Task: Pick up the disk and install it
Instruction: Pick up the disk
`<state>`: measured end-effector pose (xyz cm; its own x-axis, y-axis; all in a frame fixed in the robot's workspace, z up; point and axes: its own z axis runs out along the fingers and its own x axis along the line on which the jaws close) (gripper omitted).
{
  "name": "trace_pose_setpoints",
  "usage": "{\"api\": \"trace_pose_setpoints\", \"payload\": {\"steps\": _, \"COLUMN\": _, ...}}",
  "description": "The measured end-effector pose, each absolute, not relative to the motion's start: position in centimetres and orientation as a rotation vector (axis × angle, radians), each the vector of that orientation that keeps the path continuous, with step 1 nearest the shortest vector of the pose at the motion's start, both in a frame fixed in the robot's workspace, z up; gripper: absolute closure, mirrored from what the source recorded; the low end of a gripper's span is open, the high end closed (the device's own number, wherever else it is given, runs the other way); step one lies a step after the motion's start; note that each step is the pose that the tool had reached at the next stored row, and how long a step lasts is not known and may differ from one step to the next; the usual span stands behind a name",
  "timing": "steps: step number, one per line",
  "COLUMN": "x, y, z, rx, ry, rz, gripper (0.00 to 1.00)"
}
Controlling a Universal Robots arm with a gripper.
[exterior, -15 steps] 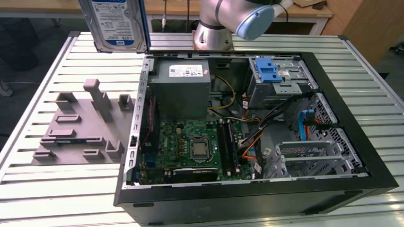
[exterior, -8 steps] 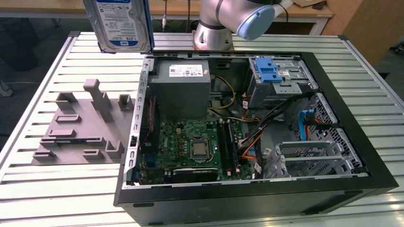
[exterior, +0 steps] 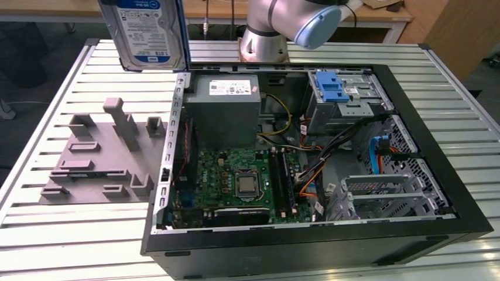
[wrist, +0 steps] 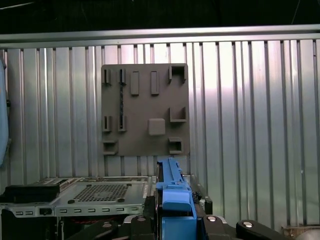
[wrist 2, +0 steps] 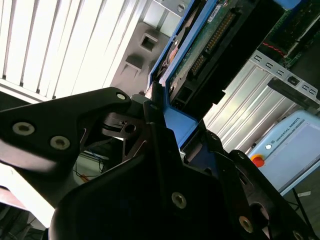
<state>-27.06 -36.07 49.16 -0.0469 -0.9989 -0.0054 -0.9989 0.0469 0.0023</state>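
The end effector (wrist 2: 162, 112) clamps the disk (exterior: 149, 32) by its blue bracket, aloft at eleven o'clock in the exterior view, above the slatted metal bench (exterior: 47, 234) (grey fixture plate (exterior: 102, 158) at nine, open computer case (exterior: 312, 158) centre). Wooden furniture (exterior: 457, 29) stands at one o'clock.

Bright even room light; table slats (wrist 2: 45, 45) blown out in second wrist view; hand (wrist 2: 172, 117) clamping disk (wrist 2: 200, 45) shadowed, dark.

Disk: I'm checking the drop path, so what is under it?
In the first wrist view, beyond the disk held in the hand, lie the grey fixture plate and the slatted table. The disk's own edge covers the spot right beneath it.
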Motion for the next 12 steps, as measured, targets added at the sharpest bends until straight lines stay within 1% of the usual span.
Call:
{"api": "trace_pose_setpoints", "payload": {"steps": 4, "x": -26.6, "y": -36.7, "z": 49.1, "rx": -2.168, "ry": 2.272, "rz": 0.009, "gripper": 0.64}}
{"api": "trace_pose_setpoints", "payload": {"steps": 12, "x": -24.0, "y": -36.8, "z": 49.1, "rx": -2.17, "ry": 2.275, "rz": 0.015, "gripper": 0.64}}
